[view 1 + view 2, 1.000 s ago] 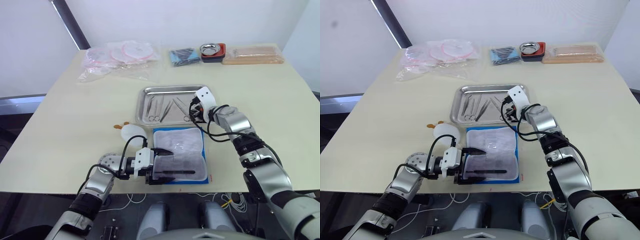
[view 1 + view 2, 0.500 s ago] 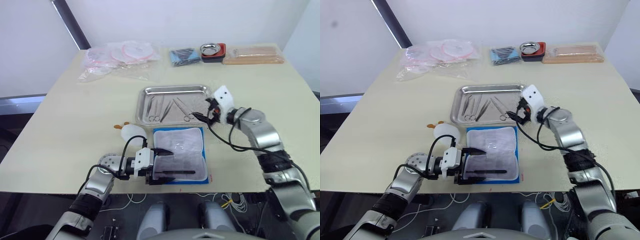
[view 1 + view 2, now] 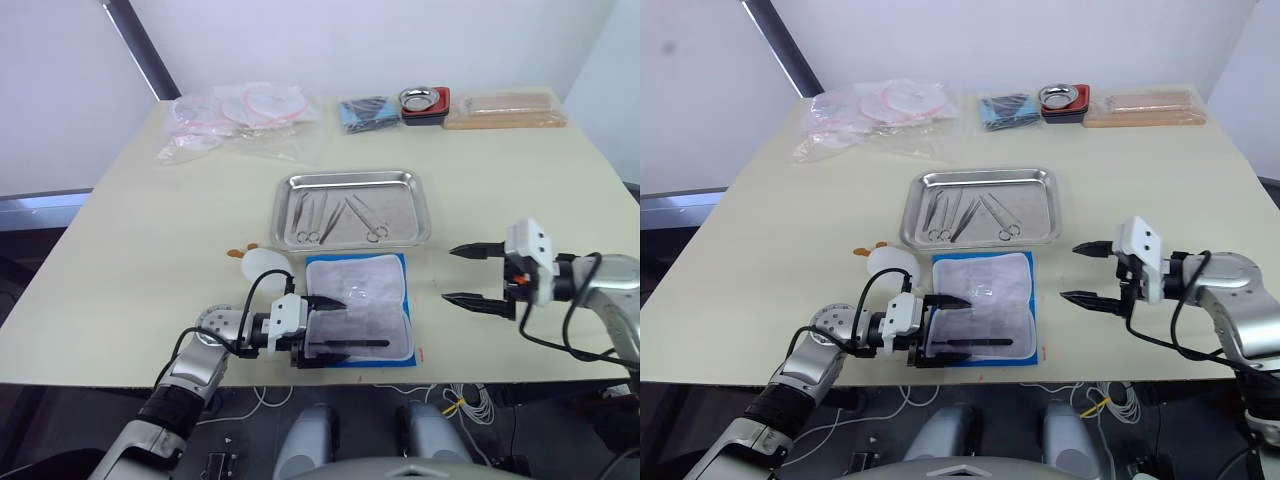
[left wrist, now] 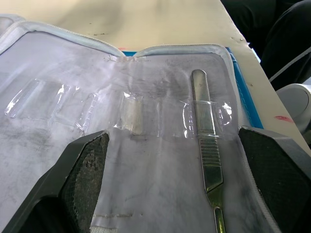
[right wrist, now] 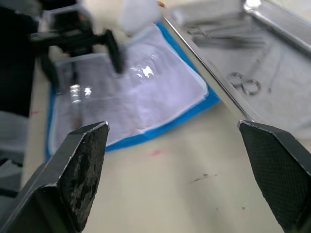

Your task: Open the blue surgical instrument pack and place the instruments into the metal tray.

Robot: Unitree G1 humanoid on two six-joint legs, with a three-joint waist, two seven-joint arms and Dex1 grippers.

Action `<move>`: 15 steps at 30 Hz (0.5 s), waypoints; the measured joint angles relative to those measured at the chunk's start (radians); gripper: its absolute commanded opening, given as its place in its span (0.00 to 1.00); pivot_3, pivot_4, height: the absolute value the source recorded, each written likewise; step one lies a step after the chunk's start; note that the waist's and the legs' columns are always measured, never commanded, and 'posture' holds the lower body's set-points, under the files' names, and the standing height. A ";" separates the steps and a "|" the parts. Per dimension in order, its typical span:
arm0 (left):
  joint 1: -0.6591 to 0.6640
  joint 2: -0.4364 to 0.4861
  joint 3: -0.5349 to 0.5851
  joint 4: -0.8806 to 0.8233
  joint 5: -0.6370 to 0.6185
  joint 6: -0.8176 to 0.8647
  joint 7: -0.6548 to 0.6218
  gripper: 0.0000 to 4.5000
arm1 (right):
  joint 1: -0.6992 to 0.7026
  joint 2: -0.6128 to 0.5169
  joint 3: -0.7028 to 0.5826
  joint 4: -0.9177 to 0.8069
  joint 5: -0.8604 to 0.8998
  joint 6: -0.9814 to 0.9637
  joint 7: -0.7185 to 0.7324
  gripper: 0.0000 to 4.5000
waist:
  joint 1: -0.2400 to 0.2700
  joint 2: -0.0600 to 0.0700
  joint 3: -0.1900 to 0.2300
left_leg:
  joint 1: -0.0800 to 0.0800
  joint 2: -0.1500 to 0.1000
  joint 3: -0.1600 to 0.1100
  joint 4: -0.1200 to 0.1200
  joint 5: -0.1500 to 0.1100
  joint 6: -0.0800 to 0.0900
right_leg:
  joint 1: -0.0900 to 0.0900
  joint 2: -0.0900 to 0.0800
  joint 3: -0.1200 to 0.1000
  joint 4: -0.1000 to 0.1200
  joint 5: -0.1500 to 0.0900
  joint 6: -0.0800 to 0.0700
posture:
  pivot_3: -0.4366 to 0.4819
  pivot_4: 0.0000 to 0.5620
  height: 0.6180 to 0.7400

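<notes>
Cream table (image 3: pixel 150 230) against white wall, dark pole at far left corner. Blue surgical instrument pack (image 3: pixel 358 311) lies open at near edge, white-grey lining up, one silver tool (image 4: pixel 206 150) under clear sleeve. Metal tray (image 3: pixel 352 208) just beyond pack, holding several instruments (image 3: pixel 335 218). Left gripper (image 3: pixel 330 323) spread wide over lining. Right gripper (image 3: pixel 478 276) wide, empty, right of pack.

No text, label, brand, number or sign can be read on anything here.
</notes>
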 measured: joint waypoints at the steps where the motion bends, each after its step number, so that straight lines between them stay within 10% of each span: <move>1: -0.002 0.000 -0.002 0.000 0.000 0.000 -0.001 1.00 | 0.015 -0.011 -0.018 0.002 0.025 -0.024 0.044 0.99 | 0.001 0.000 0.000 | 0.000 0.000 0.000 0.000 0.000 0.000 | 0.000 0.000 0.000 0.000 0.000 0.000 | 0.48 0.27 1.00; 15: -0.001 0.002 0.000 0.004 -0.001 -0.003 -0.011 1.00 | 0.016 -0.063 -0.054 0.052 0.137 -0.073 0.207 0.99 | 0.004 0.000 0.000 | 0.001 0.000 0.001 -0.002 0.000 0.000 | 0.000 0.000 0.000 0.000 0.000 0.000 | 0.48 0.27 1.00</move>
